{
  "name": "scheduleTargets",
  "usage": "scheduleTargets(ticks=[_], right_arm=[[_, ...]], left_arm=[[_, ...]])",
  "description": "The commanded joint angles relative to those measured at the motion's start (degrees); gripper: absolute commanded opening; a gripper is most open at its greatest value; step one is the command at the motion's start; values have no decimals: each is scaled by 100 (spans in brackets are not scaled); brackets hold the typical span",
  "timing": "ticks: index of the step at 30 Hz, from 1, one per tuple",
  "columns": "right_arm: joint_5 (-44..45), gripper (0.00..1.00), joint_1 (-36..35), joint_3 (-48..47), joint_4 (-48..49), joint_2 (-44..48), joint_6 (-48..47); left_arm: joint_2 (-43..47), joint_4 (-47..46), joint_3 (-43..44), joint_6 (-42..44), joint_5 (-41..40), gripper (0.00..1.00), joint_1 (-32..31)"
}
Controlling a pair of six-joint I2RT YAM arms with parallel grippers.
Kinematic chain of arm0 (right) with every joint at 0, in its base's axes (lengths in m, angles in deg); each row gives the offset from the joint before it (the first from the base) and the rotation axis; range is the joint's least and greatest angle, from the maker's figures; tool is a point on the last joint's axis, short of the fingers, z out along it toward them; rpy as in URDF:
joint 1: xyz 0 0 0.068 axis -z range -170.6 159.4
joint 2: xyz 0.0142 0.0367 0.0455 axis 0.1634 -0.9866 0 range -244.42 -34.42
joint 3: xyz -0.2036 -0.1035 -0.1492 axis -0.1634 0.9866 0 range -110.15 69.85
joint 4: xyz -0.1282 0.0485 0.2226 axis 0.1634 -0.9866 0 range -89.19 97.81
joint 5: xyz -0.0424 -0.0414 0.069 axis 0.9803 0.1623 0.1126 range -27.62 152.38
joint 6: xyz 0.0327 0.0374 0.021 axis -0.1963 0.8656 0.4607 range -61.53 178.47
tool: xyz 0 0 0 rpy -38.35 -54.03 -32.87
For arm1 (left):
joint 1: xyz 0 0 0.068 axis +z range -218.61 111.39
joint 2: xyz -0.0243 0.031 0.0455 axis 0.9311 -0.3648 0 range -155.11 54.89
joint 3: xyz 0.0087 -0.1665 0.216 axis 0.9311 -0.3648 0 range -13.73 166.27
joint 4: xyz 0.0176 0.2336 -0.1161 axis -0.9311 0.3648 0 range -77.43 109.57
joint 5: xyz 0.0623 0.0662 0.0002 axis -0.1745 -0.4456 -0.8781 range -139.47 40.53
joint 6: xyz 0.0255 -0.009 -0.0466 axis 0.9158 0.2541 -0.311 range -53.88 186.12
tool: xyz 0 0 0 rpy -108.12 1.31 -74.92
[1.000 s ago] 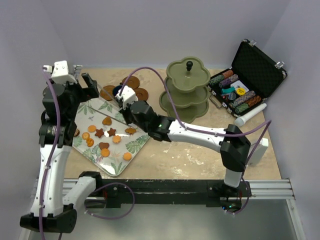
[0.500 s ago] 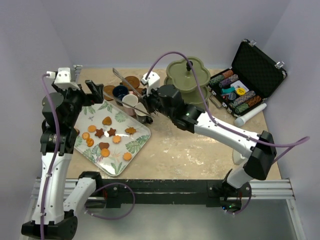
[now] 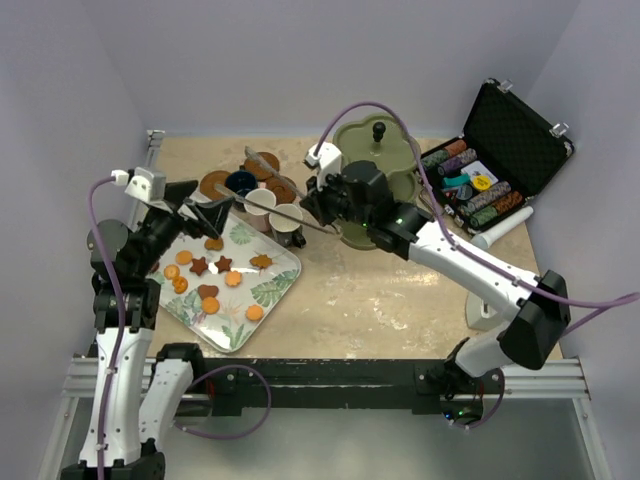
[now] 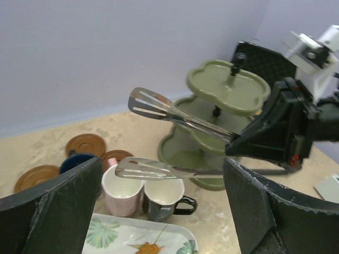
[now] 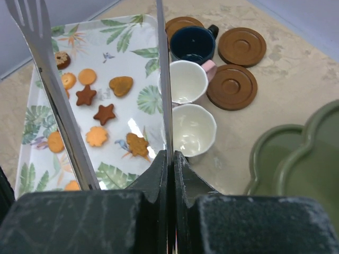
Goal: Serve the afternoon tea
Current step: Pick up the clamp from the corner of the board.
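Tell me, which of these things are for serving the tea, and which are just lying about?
For the tea: biscuits, leaf-patterned tray under them, three cups, three brown saucers, green tiered stand, metal tongs.
Just lying about: poker chip case, white tube.

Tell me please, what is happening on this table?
The right gripper is shut on a pair of metal tongs, held above the three cups beside the tray. The left gripper is open near the tray's far edge and holds nothing. The biscuits lie on the tray, and the green stand shows nothing on its tiers, so serving has not begun.
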Motion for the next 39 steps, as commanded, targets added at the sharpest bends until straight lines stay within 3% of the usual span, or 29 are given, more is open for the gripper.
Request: scheduleTargets(ticks=[1,4,14,25,32,34,39], right_arm=[[-931,0,281,204,36,717,-503],[-1205,0,281,230,-148,903,-662],[-1671,0,290,301,-597,1220,-865],[-2181,0,290,274,-676,1123,-970],[-2523,0,299,327,-702,1167,-1032],[-2612,0,299,336,-693,1167,-1067],[-2796,12,299,380,-676,1158,-1111]], left_arm=[[-220,-1601,-340,-565,1841,100,138],[-501,-1963,-403,-522,2703,100,199],[-599,-2024,-604,-29,4250,96,200],[-757,-2149,-552,49,5069,45,208],[-985,-1938,-464,322,5377,19,200],[-1020,-1911,-429,366,5517,2,200],[-1073,-1780,-412,611,5789,0,200]])
